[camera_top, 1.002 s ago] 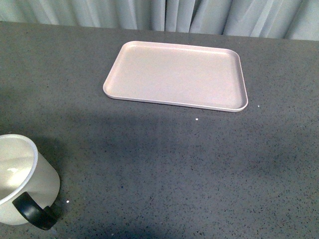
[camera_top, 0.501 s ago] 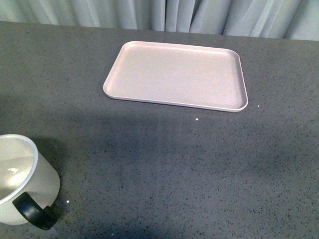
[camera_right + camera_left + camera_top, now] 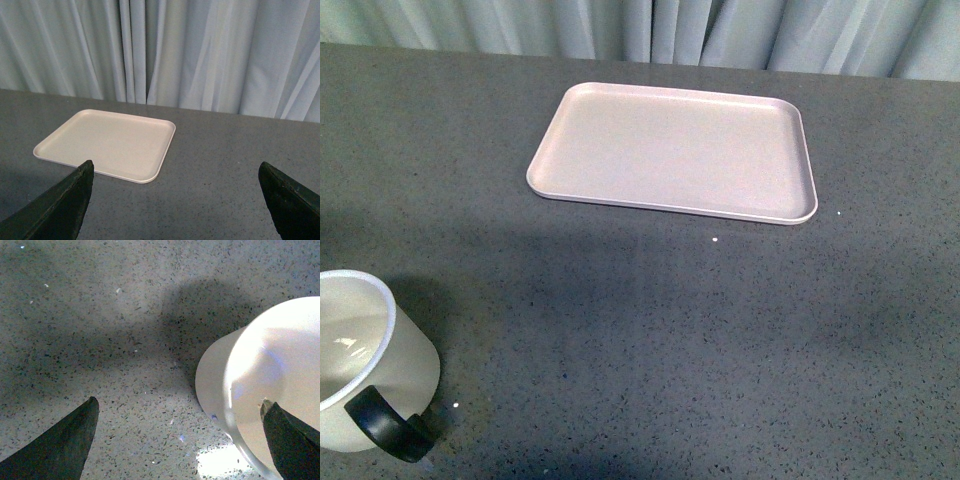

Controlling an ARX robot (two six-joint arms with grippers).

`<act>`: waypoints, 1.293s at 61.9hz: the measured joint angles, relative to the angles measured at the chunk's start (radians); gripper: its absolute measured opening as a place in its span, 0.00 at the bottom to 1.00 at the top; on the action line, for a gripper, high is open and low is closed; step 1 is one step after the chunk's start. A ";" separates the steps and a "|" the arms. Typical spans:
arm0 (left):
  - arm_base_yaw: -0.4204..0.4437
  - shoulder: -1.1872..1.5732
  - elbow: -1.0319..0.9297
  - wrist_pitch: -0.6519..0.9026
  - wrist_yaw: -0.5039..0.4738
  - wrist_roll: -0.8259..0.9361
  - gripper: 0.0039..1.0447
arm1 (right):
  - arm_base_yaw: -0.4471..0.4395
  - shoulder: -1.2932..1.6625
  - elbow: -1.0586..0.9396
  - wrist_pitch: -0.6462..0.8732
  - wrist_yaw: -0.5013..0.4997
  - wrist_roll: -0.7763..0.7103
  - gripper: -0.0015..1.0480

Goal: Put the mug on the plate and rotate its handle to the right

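Mug [image 3: 360, 370] and plate [image 3: 670, 150] sit well apart on the desk [image 3: 670, 330]. The mug stands upright at the near left corner, partly cut off by the front view's edge. The plate lies flat and bare toward the far edge, about midway along it. The black handle [image 3: 388, 425] sticks out toward the near edge, angled a little to the right.

The left gripper [image 3: 178, 405] hovers above the mug with its fingers spread wide and nothing between them. One fingertip is close over the rim, the other over bare desk, so the mug is off to one side of the gap. The right gripper [image 3: 175, 167] is equally wide open and empty, looking over the plate toward the curtain [image 3: 200, 50].

The mug looks rigid, glossy and empty, so it is probably light enough for one arm but slick under the pads. It would likely chip or crack if dropped or knocked. Its round wall gives little purchase, and a squeeze across the full body could slip. Pinching the wall at the rim, one finger inside and one outside, seems the surer hold. The side away from the handle is best, leaving the loop free to be turned rightward once the mug is on the plate. The handle itself looks smooth and narrow, a poorer place to grip.
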 joint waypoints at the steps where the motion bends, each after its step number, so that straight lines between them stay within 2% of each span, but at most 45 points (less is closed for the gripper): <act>1: -0.002 0.005 0.001 0.002 0.000 0.000 0.91 | 0.000 0.000 0.000 0.000 0.000 0.000 0.91; 15: -0.046 0.072 0.017 0.040 -0.027 0.003 0.91 | 0.000 0.000 0.000 0.000 0.000 0.000 0.91; 18: -0.057 0.081 0.019 0.047 -0.029 0.002 0.86 | 0.000 0.000 0.000 0.000 0.000 0.000 0.91; 31: -0.099 0.113 0.027 0.068 -0.055 -0.004 0.55 | 0.000 0.000 0.000 0.000 0.000 0.000 0.91; 42: -0.120 0.120 0.031 0.071 -0.063 -0.021 0.17 | 0.000 0.000 0.000 0.000 0.000 0.000 0.91; 49: -0.122 0.120 0.034 0.071 -0.053 -0.032 0.02 | 0.000 0.000 0.000 0.000 0.000 0.000 0.91; 71: -0.156 0.082 0.058 0.005 -0.052 -0.087 0.02 | 0.000 0.000 0.000 0.000 0.000 0.000 0.91; 80: -0.203 0.110 0.168 -0.007 -0.058 -0.170 0.02 | 0.000 0.000 0.000 0.000 0.000 0.000 0.91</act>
